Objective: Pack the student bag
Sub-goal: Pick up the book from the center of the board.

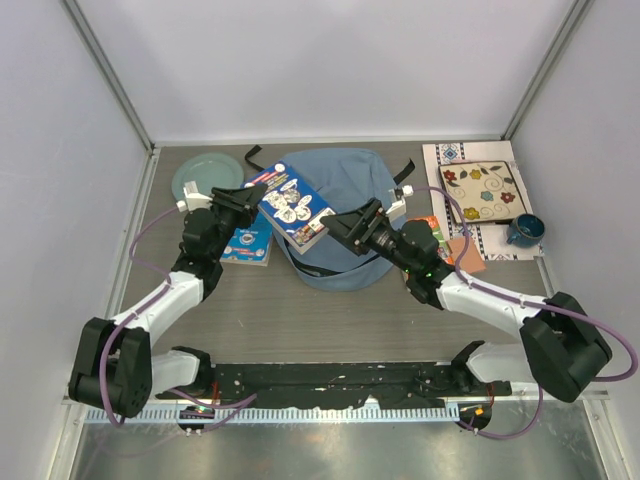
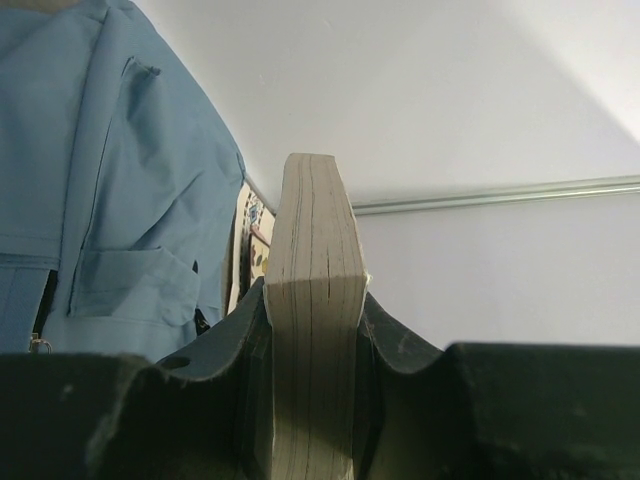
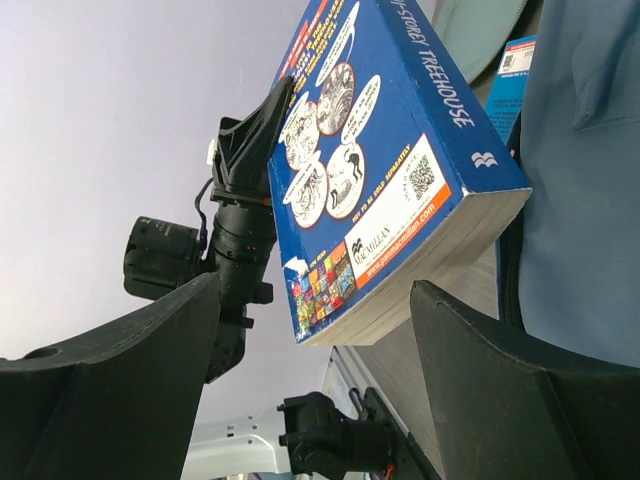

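Far left on the grey table (image 1: pixel 300 325), one teal plate (image 1: pixel 207 175), lying flat. Just right of it, the left pincer (image 1: pixel 256 199), clenched across the thickness of one thick blue paperback (image 1: pixel 295 207), raised off the table and tilted, page edges showing between the fingers in the left wrist view. Below that arm, one thinner blue booklet (image 1: pixel 245 247), flat on the table, just beside the bag's left edge.

Middle of the table: one student bag (image 1: pixel 350 178), dusty blue, slumped flat, black straps at its far edge. Placed to the right of the left pincer, near it but not touched by it, and partly covered by the raised paperback in the top view.

Over the bag's near right part, the right pincer (image 1: pixel 338 226), released, jaws spread wide, facing the paperback's near corner without gripping it. Not brushing the fabric.

Beside the right arm, one small orange item (image 1: pixel 430 224) and one salmon-coloured flat piece (image 1: pixel 465 248), both too hidden to identify.

Far right, one white patterned mat (image 1: pixel 440 165), bearing one square flowered tile (image 1: pixel 485 190) and, on its near right part, one dark blue mug (image 1: pixel 525 230).

In all: two pincers, two books, one bag, one plate, one mat, one tile, one mug
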